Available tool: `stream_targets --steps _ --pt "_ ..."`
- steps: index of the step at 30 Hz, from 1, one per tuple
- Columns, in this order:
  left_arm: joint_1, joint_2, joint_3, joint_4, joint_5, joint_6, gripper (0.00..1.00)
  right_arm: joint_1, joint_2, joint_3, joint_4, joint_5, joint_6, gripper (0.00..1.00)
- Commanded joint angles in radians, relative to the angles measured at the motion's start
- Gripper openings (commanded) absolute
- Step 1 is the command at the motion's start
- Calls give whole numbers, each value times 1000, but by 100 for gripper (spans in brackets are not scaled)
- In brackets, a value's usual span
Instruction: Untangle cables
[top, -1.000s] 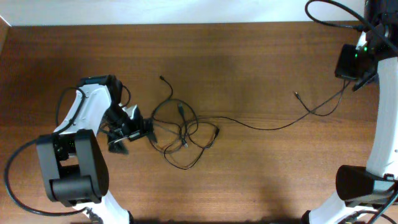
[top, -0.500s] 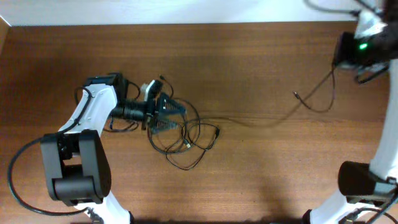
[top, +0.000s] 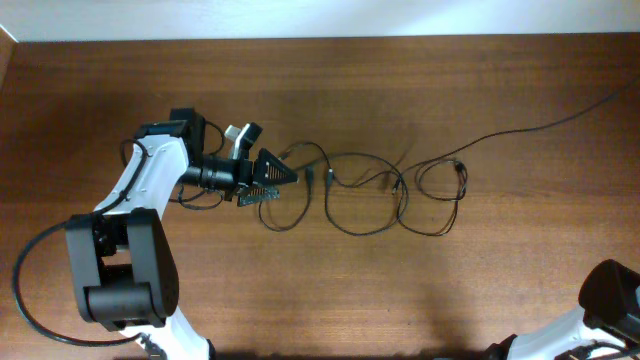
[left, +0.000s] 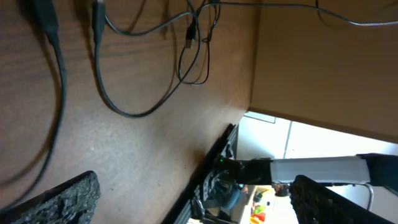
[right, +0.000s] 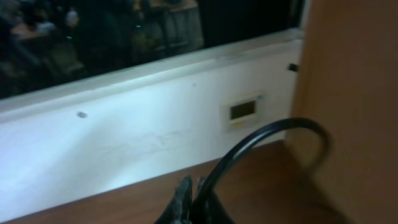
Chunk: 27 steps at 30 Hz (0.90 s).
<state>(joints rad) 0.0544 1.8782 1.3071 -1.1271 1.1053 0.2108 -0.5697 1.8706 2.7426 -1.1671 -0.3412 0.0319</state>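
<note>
The thin black cables lie in loose loops across the middle of the table, with small plugs at their ends. One cable strand runs off the right edge of the overhead view. My left gripper is open at the left end of the loops, holding nothing. In the left wrist view, the open left gripper has bare wood between its fingers, and cable loops lie beyond them. My right gripper is out of the overhead view and shut on a cable that arcs upward.
The left arm and its base fill the left side of the wooden table. The right arm's base shows at the bottom right corner. A white wall lies behind the right gripper.
The right arm has pulled its cable up and out of the overhead view, dragging the tangle rightward and stretching it into spread loops. The left gripper first swung up to point right, then stayed put.
</note>
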Motion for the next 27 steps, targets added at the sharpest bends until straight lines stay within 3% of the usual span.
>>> stream_targets --steps 1,4,7,8,11,15,19,22,24,27 --pt "0 5 3 28 -27 19 99 58 -13 11 32 -251 47 4" --pt "0 5 3 42 -117 19 99 126 -31 48 152 -495 34 4" --pt "0 5 3 42 -185 19 99 247 -67 69 203 -623 -103 4" --pt "0 5 3 43 -190 19 99 290 -71 69 179 -547 -163 4" --pt "0 5 3 46 -190 19 99 398 -52 59 130 -12 -266 4" --pt "0 5 3 46 -190 19 99 500 19 -10 228 809 -237 4" --pt "0 5 3 46 -190 19 99 476 40 -140 311 1001 -171 4" --pt "0 5 3 46 -190 19 99 425 40 -246 410 1253 -154 4" --pt "0 5 3 46 -190 19 99 358 40 -307 438 1221 -154 4" --pt "0 5 3 47 -190 19 99 235 41 -467 335 647 -214 4"
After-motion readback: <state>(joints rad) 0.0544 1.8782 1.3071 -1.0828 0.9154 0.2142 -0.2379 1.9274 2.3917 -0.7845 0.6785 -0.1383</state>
